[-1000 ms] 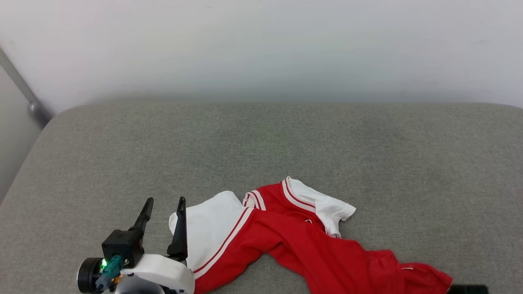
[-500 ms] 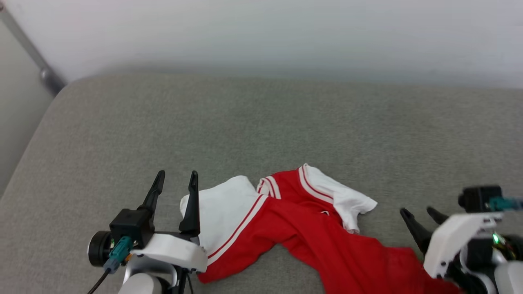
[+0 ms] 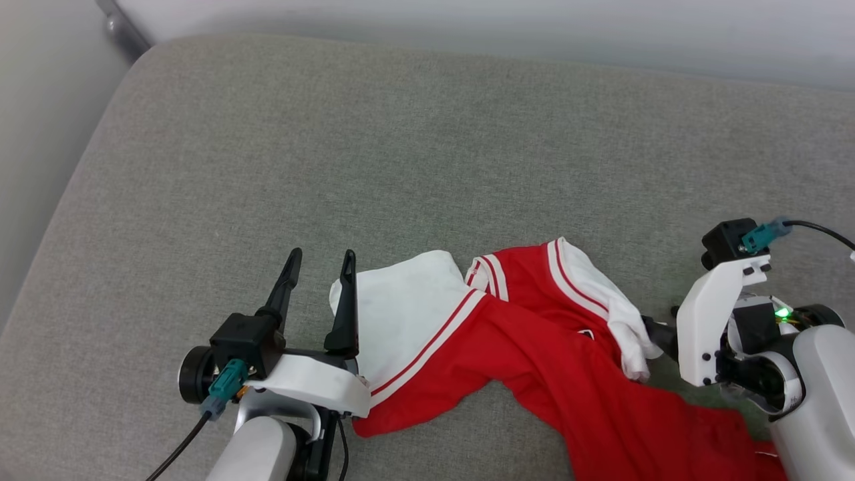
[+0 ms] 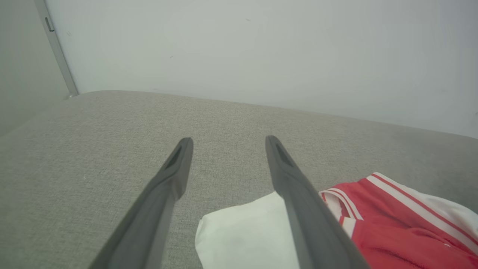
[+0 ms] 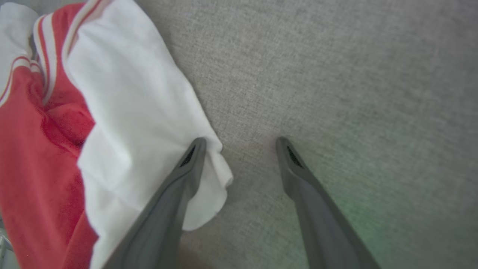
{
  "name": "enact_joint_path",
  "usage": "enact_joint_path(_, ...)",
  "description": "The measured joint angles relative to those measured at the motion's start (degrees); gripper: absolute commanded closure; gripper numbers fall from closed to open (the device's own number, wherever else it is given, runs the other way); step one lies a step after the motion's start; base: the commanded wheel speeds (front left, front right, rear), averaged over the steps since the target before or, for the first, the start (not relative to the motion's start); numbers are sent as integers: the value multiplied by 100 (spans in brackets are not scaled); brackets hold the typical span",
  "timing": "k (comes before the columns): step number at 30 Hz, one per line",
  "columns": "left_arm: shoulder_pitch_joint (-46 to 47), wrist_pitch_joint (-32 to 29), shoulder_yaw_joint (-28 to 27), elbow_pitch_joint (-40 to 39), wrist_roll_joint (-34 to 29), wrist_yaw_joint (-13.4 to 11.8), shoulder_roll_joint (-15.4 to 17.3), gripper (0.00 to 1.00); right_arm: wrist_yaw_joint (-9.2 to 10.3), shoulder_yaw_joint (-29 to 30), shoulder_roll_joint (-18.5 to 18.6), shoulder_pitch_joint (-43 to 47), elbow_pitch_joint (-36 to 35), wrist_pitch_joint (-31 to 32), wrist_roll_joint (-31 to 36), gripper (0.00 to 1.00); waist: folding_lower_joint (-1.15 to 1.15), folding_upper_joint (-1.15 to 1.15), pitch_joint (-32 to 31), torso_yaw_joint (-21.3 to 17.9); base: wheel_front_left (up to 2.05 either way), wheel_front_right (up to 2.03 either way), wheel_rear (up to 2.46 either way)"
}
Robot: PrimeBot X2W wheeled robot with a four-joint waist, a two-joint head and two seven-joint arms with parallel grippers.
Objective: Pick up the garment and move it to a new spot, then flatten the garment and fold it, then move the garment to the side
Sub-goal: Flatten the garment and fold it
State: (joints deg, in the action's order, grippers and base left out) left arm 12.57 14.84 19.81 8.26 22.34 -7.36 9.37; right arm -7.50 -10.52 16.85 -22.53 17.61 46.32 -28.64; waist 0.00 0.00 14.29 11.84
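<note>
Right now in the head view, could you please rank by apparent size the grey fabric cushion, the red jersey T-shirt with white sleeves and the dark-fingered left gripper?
1. Grey fabric cushion.
2. Red jersey T-shirt with white sleeves, partly cut off at the bottom edge.
3. Dark-fingered left gripper, smallest although close to the camera.

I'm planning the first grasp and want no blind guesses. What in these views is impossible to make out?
- Garment hem: head view, cut off by the bottom edge.
- Right gripper: head view, its white wrist housing covers most of its jaws.
- Sleeve contact: right wrist view, one jaw overlaps the white sleeve; touching or hovering, unclear.
</note>
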Motion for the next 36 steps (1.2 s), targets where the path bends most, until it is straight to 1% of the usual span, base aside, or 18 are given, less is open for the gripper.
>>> enact_joint_path(1, 16, 4, -5, 35, -7, 29, -23, 0, 1, -55, 21, -65, 68, 30, -23, 67, 0, 0, 38, 26, 0, 0, 0)
enact_joint_path(2, 37, 5, -16, 65, -9, 34, -48, 0, 0, -121, 44, -105, 112, 63, -30, 100, 0, 0, 64, 50, 0, 0, 0)
enact_joint_path(5, 53, 7, -62, 122, -51, 66, -85, 0, 1, -255, 112, -171, 167, 51, -149, 100, 0, 0, 99, 68, 0, 0, 0)
enact_joint_path(7, 53, 7, -118, 136, -82, 80, -98, 0, 1, -365, 140, -170, 129, -82, -162, 100, 0, 0, 74, 41, 0, 0, 0)
enact_joint_path(9, 47, 8, -166, 148, -104, 91, -104, 0, -4, -433, 243, -164, 10, -261, -89, 100, 0, 0, 28, -3, 0, 0, 0)
enact_joint_path(13, -39, 8, -258, 167, -152, 127, -109, 0, -2, -248, 495, -163, -458, -499, 116, 100, 0, 0, -110, -124, 0, 0, 0)
enact_joint_path(16, -99, 9, -326, 165, -171, 130, -103, 0, -2, 159, 617, -73, -873, -446, 289, 100, 0, 0, -221, -247, 0, 0, 0)
enact_joint_path(20, -206, 15, -371, 143, -196, 131, -89, 0, -2, 969, 710, 441, -1245, -181, 446, 100, 0, 0, -343, -428, 0, 0, 0)
enact_joint_path(22, -207, 15, -392, 138, -196, 136, -80, 0, -1, 1406, 711, 693, -1249, -35, 517, 100, 0, 0, -374, -503, 0, 0, 0)
enact_joint_path(25, -208, 15, -401, 144, -194, 166, -78, 0, -1, 1947, 577, 1044, -1063, 11, 615, 100, 0, 0, -384, -573, 0, 0, 0)
enact_joint_path(28, -209, 15, -393, 174, -193, 179, -81, 0, -1, 2196, 333, 1241, -777, -294, 672, 100, 0, 0, -369, -606, 0, 0, 0)
enact_joint_path(29, -211, 15, -399, 179, -192, 179, -81, 0, -1, 2207, 242, 1265, -702, -460, 719, 70, 0, 0, -362, -619, 0, 0, 0)
enact_joint_path(30, -212, 15, -399, 189, -191, 178, -77, 0, -1, 2204, 162, 1288, -624, -615, 755, 3, 0, 0, -354, -635, 0, 0, 0)
enact_joint_path(31, -222, 15, -399, 200, -190, 178, -73, 0, -1, 2202, 82, 1308, -575, -795, 756, 0, 0, 0, -351, -650, 0, 0, 0)
enact_joint_path(36, -314, 2, -416, 232, -156, 152, -22, 0, -1, 2250, -101, 1379, -546, -2014, 1104, 0, 0, 0, -446, -701, 0, 0, 0)
